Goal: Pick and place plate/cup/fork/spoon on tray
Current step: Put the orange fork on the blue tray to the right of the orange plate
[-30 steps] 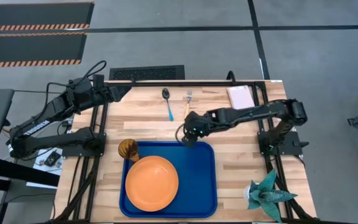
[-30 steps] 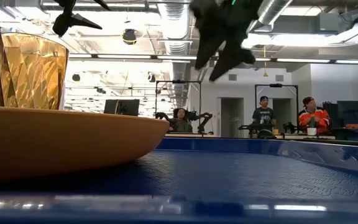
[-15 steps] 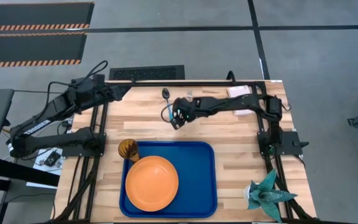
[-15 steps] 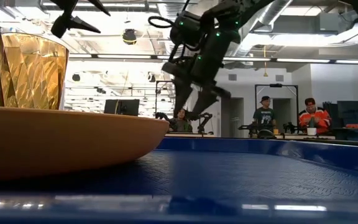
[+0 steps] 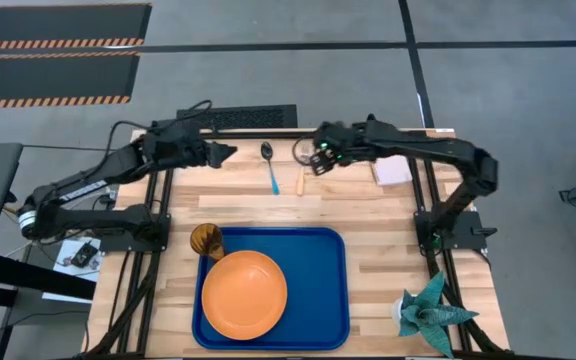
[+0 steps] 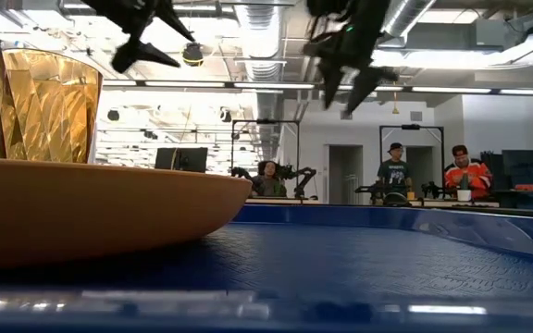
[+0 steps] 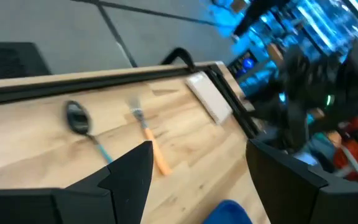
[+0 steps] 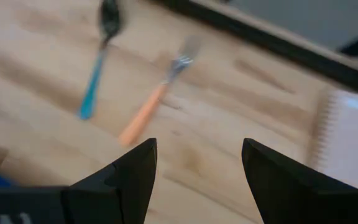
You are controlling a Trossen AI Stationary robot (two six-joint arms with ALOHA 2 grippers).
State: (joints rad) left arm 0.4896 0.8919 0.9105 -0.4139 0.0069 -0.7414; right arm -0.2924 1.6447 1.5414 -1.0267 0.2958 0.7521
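Right hand (image 5: 317,163) part open, empty, above fork (image 5: 302,172)

plate (image 5: 244,294) in tray (image 5: 323,290), left part. cup (image 5: 206,240) just inside tray's far-left corner. spoon (image 5: 270,166), fork (image 5: 303,170) side by side beyond tray, spoon left.

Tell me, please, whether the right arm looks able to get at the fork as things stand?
Probably yes: the right gripper hovers open just beside the fork, which lies alone on the table, apart from the spoon.
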